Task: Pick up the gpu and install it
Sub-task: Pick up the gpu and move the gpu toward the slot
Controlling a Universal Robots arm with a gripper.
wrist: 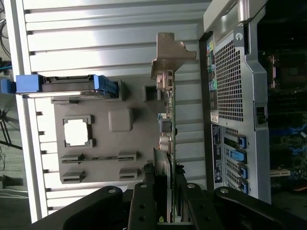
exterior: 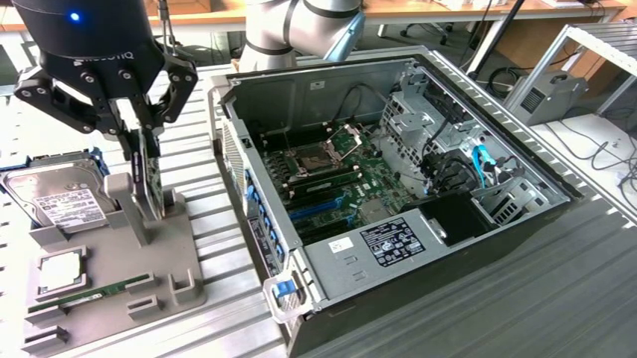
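Closest to us are the black fingers of the gripper (wrist: 167,186), clenched from both sides on the upper edge of the graphics card (exterior: 149,177), which stands on edge at the grey holder (exterior: 177,289). In the exterior view the card sits at about nine o'clock, with the open computer case (exterior: 298,93) toward three o'clock of it and the hard drive (exterior: 62,200) just beside it on the nine o'clock side. We cannot tell whether the card's lower edge is clear of the holder's post or rests against it. From the wrist we look along the card's thin edge to its silver bracket (wrist: 169,50) at the far end. The card runs straight between the fingers, so the grip looks square rather than skewed. We judge the step in hand to be the lift out of the holder. Doing it well means pulling straight up along the card's own plane, slowly, so it neither rocks against the post nor drags the holder with it. We would keep the card upright and the squeeze firm but modest, since a thin board gripped toward one end can swing or slip.
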